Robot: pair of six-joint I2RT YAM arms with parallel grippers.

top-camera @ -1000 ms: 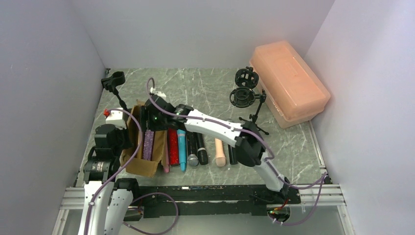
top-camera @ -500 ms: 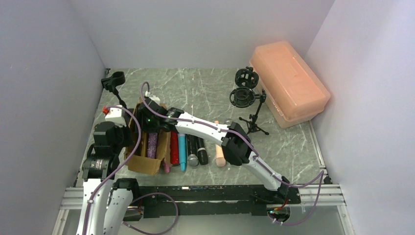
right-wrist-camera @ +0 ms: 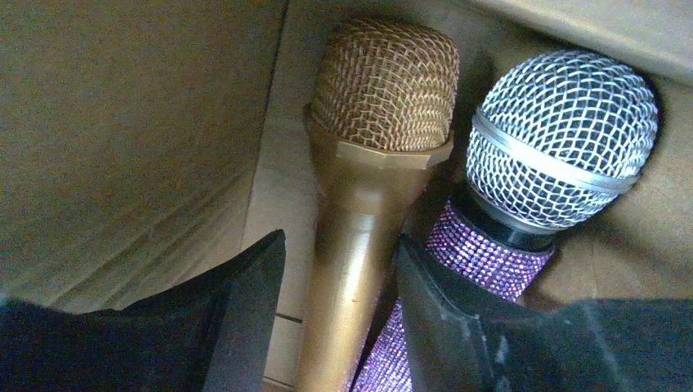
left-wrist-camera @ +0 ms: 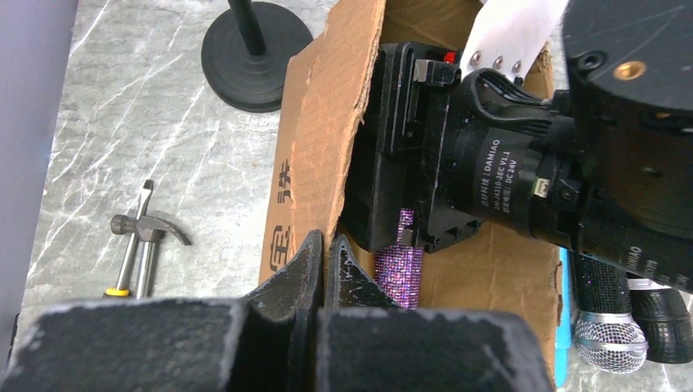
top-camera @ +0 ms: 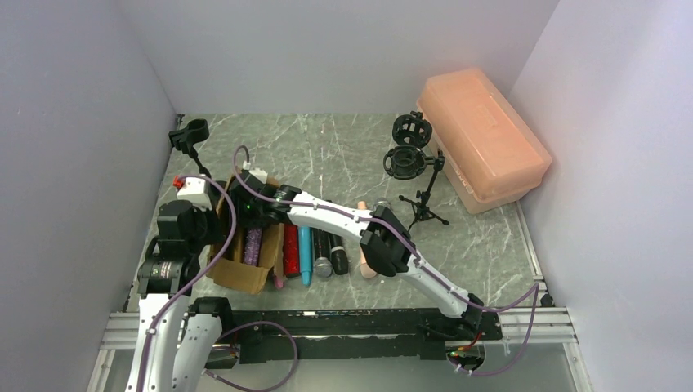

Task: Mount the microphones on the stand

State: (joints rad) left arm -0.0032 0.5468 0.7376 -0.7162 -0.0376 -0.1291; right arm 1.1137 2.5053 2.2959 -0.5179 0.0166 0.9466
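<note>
Gold mesh-headed microphone [right-wrist-camera: 359, 204] lies inside the brown cardboard box [left-wrist-camera: 319, 122]. Its handle runs lengthwise between the spread jaws of the right claw [right-wrist-camera: 339, 249], head away from the wrist, not yet pinched. Purple glitter microphone [right-wrist-camera: 490, 245] lies close alongside. Left claw [left-wrist-camera: 327, 257], pressed together, pinches the box wall.

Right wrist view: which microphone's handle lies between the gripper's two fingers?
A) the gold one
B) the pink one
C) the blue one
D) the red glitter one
A: the gold microphone runs up between the two fingers of the right gripper. The purple glitter microphone lies beside it, partly under one finger, inside the cardboard box.
</note>
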